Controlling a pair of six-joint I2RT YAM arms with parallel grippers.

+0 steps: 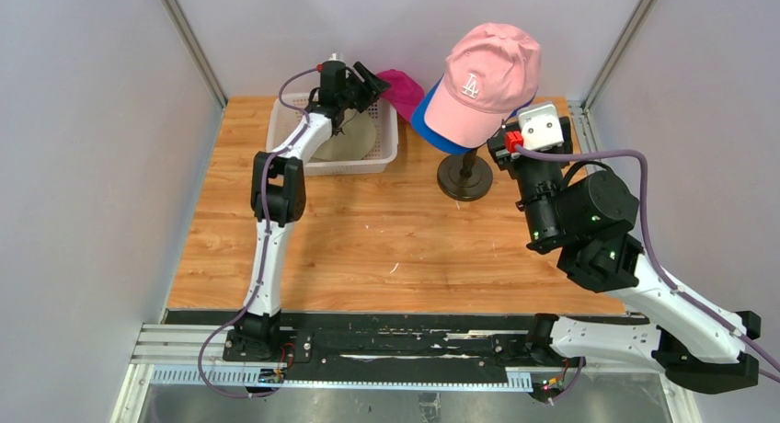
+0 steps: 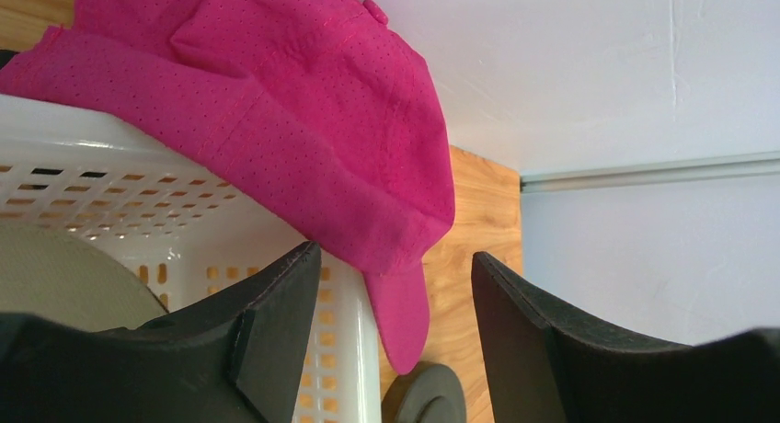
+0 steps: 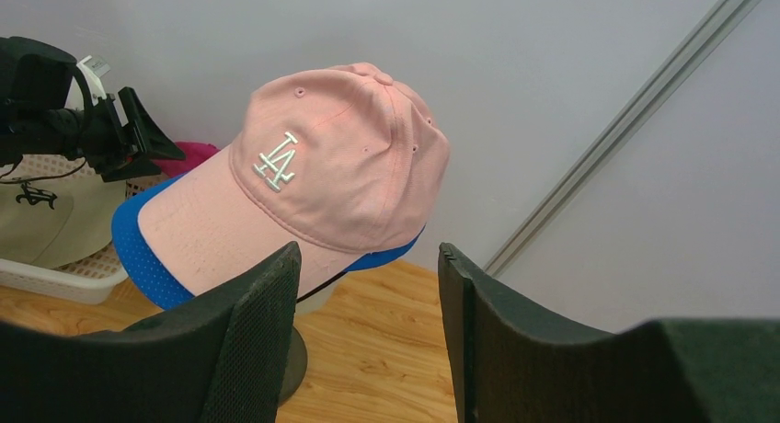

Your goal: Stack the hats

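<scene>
The light pink cap [image 1: 483,78] sits on top of the royal blue cap [image 1: 423,120] on the mannequin stand [image 1: 464,177]. Both show in the right wrist view, pink [image 3: 322,175] over blue [image 3: 138,248]. The magenta cap [image 1: 402,90] drapes over the basket's far right corner; its brim hangs down [image 2: 303,120]. The khaki cap [image 1: 354,138] lies in the basket. The black cap is hidden. My left gripper [image 1: 368,83] is open and empty just before the magenta cap [image 2: 394,254]. My right gripper [image 1: 504,133] is open and empty beside the stacked caps [image 3: 368,248].
The white perforated basket [image 1: 303,161] stands at the back left, its wall close to my left fingers [image 2: 184,211]. The stand's dark round base [image 2: 428,400] rests on the wooden table [image 1: 386,248]. Grey walls close in on the back and both sides.
</scene>
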